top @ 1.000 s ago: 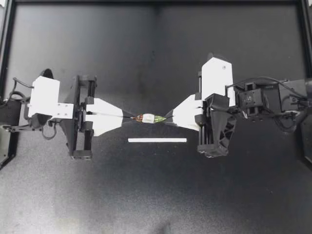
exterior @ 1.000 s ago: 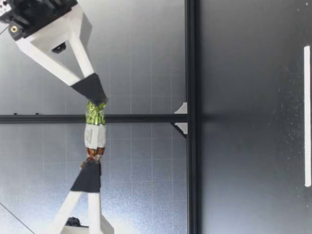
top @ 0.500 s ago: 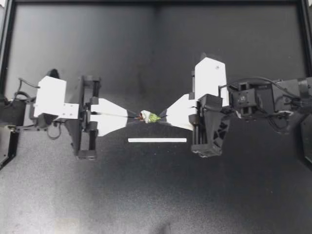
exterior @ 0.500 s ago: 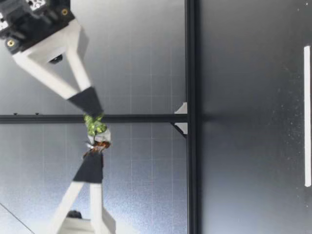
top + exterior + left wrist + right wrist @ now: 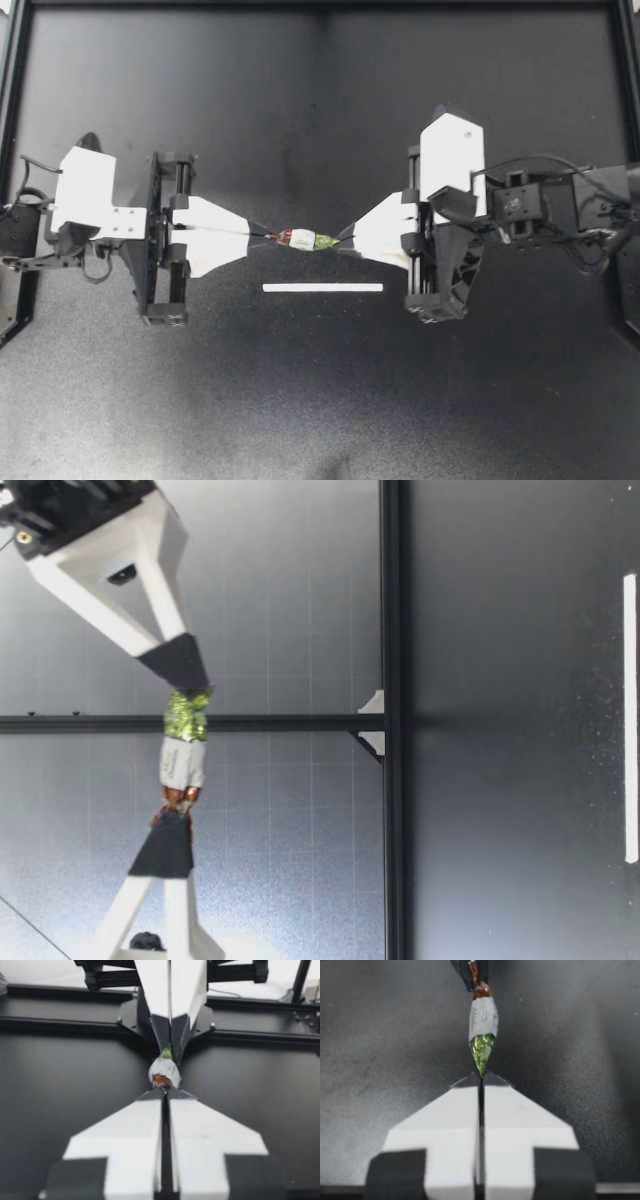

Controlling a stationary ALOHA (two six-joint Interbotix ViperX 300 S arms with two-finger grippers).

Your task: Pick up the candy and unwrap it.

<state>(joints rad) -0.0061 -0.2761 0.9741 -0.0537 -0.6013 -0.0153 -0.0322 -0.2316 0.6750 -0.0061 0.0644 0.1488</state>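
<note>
While the candy [image 5: 303,240] hangs in the air above the table [image 5: 320,100], stretched lengthwise between the two grippers, I judge the step in hand to be the pull that undoes its twisted ends.

Left gripper [image 5: 268,237]: fingers pressed flat together on the brown twist.
Right gripper [image 5: 343,238]: fingers pressed flat together on the green twist.

The white middle of the wrapper looks intact in both wrist views, and the sweet is not exposed.

Note for the pull: draw the arms apart along one straight line, evenly and at the same height, so the twists unwind rather than tear. Each hold is on a thin foil tip only, so a jerk could slip one end free. Slow, steady tension is advised.

The candy hangs near the white strip [image 5: 322,288] on the table, and if dropped it would likely land close by.
</note>
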